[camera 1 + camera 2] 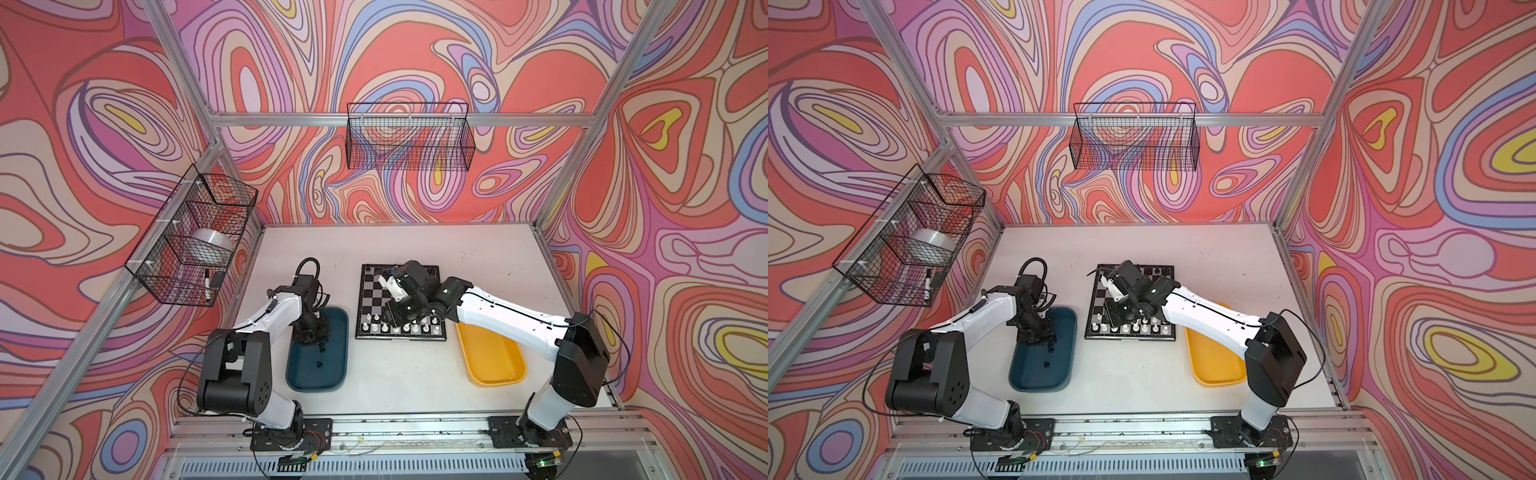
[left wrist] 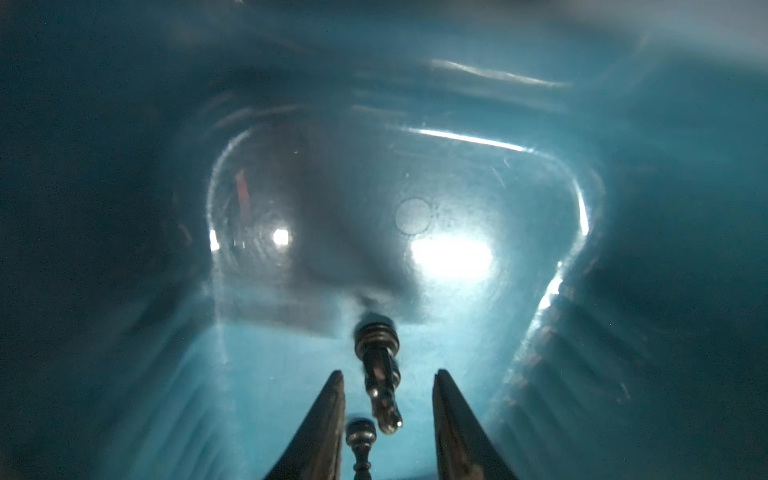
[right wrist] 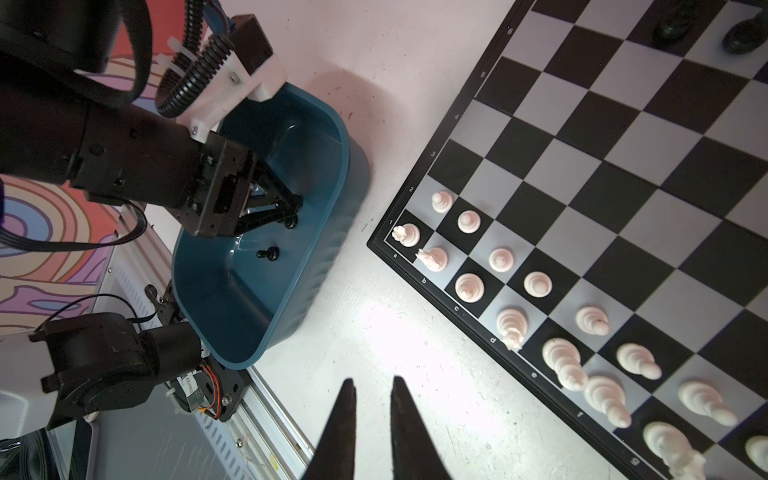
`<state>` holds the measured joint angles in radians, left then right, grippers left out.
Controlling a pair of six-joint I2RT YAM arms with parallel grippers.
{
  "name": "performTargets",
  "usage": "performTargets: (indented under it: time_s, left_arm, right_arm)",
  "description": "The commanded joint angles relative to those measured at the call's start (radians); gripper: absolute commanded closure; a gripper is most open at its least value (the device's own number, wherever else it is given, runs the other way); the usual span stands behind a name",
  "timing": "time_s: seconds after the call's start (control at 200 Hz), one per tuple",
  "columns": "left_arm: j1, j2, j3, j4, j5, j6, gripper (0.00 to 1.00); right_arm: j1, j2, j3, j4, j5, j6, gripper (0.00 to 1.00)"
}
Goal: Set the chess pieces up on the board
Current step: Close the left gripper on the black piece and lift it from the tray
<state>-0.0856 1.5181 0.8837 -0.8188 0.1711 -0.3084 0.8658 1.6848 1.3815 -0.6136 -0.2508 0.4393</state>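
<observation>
i had the left gripper point(image 2: 388, 411) apart, straddling a lying black chess piece point(image 2: 377, 374) in the teal tray point(image 3: 332, 137). right gripper point(image 3: 374, 411), nearly closed and empty, waited beside the board point(image 3: 623, 187), white pieces point(image 3: 469, 286) set.

Left black parallel gripper point(image 2: 388, 399) pointed down, jaws parted — right black parallel gripper point(image 3: 372, 388) nearly closed, empty, arm stretched forward.

Enclosure walls point(image 1: 395, 50) on three sides carry a swirling print in coral, pink, lilac, blue and yellow. Aluminium frame rails point(image 1: 399, 119) run along the wall joints. A black wire basket point(image 1: 409, 139) hangs on the rear rail; a second wire basket point(image 1: 195, 237) hangs on the left wall. The worktop point(image 1: 478, 257) is white, scuffed, with glare near the front edge.
</observation>
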Motion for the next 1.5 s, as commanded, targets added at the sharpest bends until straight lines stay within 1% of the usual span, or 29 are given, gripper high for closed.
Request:
performTargets:
  time_s: [0.0,0.341,0.721,1.012,1.147,1.227,1.272,1.492]
  left_arm:
    - [-0.003,-0.010,-0.015,-0.005,-0.013,-0.017,0.65]
    - [-0.002,-0.001,-0.014,0.000,-0.007,-0.015,0.72]
    - [-0.003,0.000,-0.011,-0.005,-0.012,-0.015,0.84]
    - [-0.003,-0.002,-0.005,-0.010,-0.022,-0.015,0.88]
    - [-0.002,-0.004,0.003,-0.014,-0.024,-0.010,0.88]
    - [-0.002,-0.006,0.005,-0.015,-0.024,-0.009,0.82]
    - [-0.003,-0.006,0.006,-0.014,-0.024,-0.009,0.81]
    - [-0.006,-0.002,0.006,-0.014,-0.032,-0.010,0.82]
  right_arm:
    - [0.010,-0.029,-0.009,0.014,0.012,0.006,0.84]
    - [0.012,-0.030,-0.012,0.016,0.013,0.006,0.84]
    - [0.013,-0.026,-0.010,0.016,0.012,0.004,0.84]
    - [0.013,-0.022,-0.013,0.019,0.011,0.004,0.84]
    - [0.013,-0.020,-0.012,0.018,0.012,0.001,0.84]
    - [0.013,-0.020,-0.012,0.018,0.012,0.001,0.84]
    - [0.013,-0.020,-0.012,0.018,0.013,0.001,0.84]
    - [0.012,-0.020,-0.017,0.025,0.011,0.000,0.84]
